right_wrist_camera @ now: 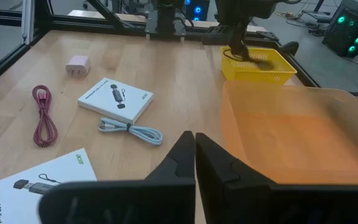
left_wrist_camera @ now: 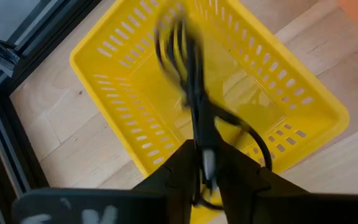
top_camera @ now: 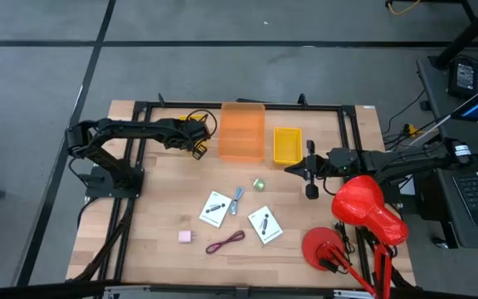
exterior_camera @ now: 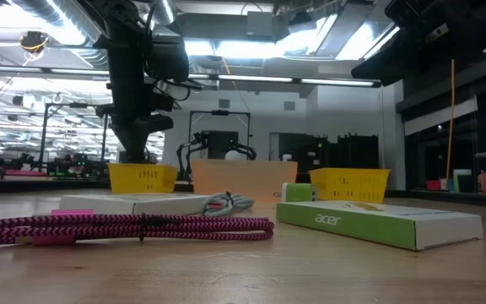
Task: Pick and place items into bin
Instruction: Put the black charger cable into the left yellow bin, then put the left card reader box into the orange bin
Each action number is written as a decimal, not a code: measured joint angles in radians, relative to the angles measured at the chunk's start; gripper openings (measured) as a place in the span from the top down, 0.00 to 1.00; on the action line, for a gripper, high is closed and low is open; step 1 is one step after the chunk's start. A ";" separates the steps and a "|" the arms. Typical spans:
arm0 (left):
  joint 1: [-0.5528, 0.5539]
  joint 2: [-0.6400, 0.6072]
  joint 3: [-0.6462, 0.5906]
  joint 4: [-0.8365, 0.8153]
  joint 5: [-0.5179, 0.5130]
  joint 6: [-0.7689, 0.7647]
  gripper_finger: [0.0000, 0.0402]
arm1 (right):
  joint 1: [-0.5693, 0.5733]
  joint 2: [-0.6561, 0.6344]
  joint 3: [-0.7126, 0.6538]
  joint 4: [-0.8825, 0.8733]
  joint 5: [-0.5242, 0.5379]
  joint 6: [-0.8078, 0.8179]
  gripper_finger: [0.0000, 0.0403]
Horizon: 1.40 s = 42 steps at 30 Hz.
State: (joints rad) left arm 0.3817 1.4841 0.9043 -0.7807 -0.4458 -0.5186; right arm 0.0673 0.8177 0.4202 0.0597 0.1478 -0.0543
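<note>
My left gripper (left_wrist_camera: 207,177) hangs over a yellow slotted bin (left_wrist_camera: 135,81) at the table's far left, slightly open around a black cord (left_wrist_camera: 194,93). The cord's lower loops reach down into that bin (right_wrist_camera: 253,62). On the near middle of the table lie two white cards (top_camera: 215,208) (top_camera: 265,224), a green cube (top_camera: 258,184), a pink square (top_camera: 186,237), a maroon cord (top_camera: 226,242) and a blue-grey cable (top_camera: 237,199). My right gripper (top_camera: 290,169) is shut and holds nothing, raised at the right near an orange bin (top_camera: 241,131). My left gripper has the black cord's plug end (left_wrist_camera: 207,163) in the narrow gap between its two fingers. It comes from above, slanting down over the bin. The cord hangs below the fingers, slack and blurred, with its loops inside the yellow bin.
A second yellow bin (top_camera: 286,145) stands right of the orange bin. A red lamp-like object (top_camera: 370,208) with a round base (top_camera: 320,247) stands at the near right. Black frame rails (top_camera: 131,166) border the table. The wood is bare between the bins and the items.
</note>
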 joint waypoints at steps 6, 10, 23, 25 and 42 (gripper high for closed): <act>0.000 0.000 0.000 0.003 -0.008 0.000 0.76 | 0.000 0.000 0.000 0.000 0.000 0.000 1.00; 0.000 -0.010 0.000 0.003 -0.051 0.013 0.73 | 0.000 0.000 0.000 0.000 0.000 0.000 1.00; 0.012 -0.046 0.000 0.059 -0.141 0.080 0.73 | 0.000 0.000 0.000 0.001 0.000 0.001 1.00; 0.013 -0.046 0.000 0.082 -0.141 0.099 0.73 | 0.000 0.000 0.000 0.001 0.000 0.001 1.00; -0.165 -0.253 0.069 0.084 -0.133 0.287 0.84 | 0.000 0.000 0.000 0.000 0.000 0.001 1.00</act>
State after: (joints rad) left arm 0.2168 1.2308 0.9735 -0.6968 -0.5786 -0.2317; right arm 0.0673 0.8177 0.4202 0.0597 0.1478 -0.0536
